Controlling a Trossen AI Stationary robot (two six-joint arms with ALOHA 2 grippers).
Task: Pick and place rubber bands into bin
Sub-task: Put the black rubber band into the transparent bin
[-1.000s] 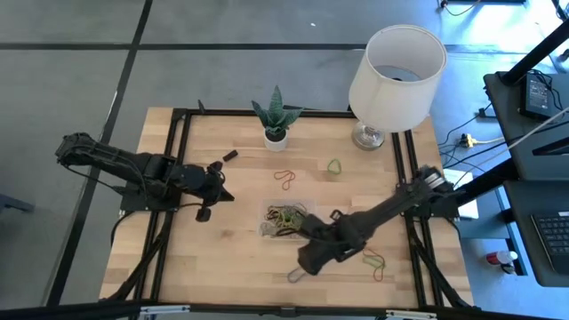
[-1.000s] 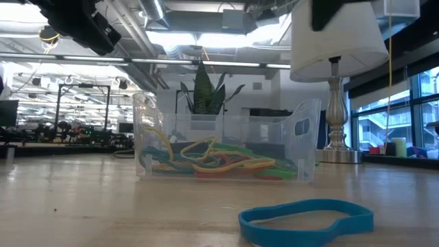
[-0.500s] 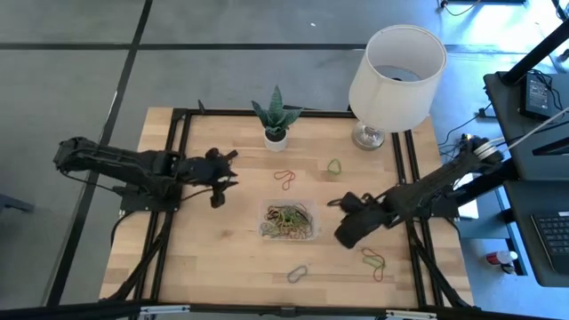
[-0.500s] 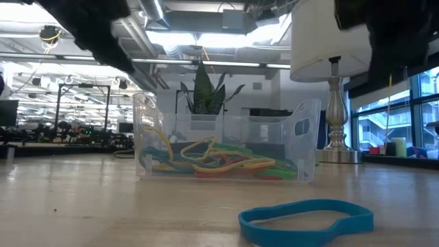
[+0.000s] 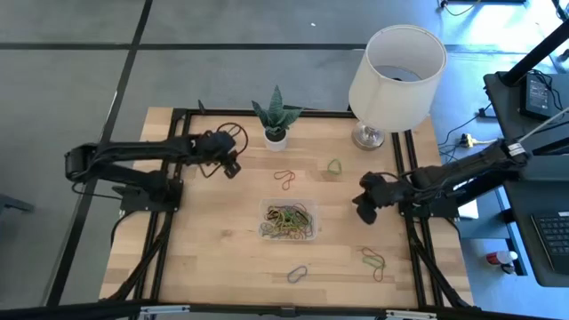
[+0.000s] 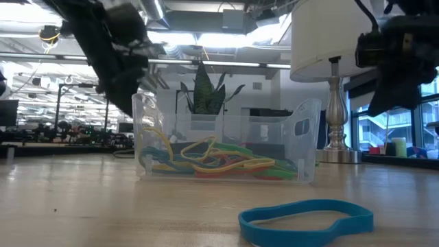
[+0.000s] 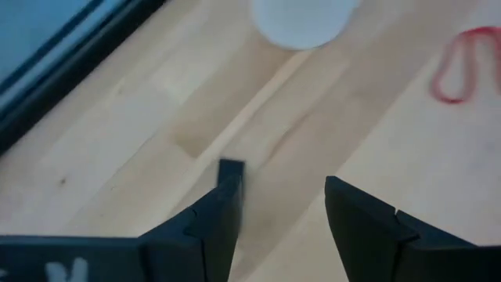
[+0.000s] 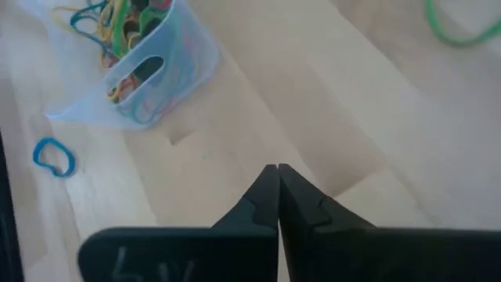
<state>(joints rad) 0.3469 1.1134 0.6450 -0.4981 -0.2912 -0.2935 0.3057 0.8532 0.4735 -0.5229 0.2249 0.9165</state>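
The right gripper (image 5: 363, 201), fingers pressed together on nothing, hangs between the bin and the right rails. The left gripper (image 5: 230, 164), fingers spread, is near the far edge beside the white pot (image 5: 276, 138). The bin (image 5: 289, 220) of rubber bands (image 5: 286, 218) sits mid-bench, with loose ones (image 5: 373, 261) around it.

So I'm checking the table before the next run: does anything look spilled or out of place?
Nothing is spilled or damaged. The bin stands upright with bands inside, but loose rubber bands remain on the table: a red one, a green one, a blue one and a cluster near the front right.
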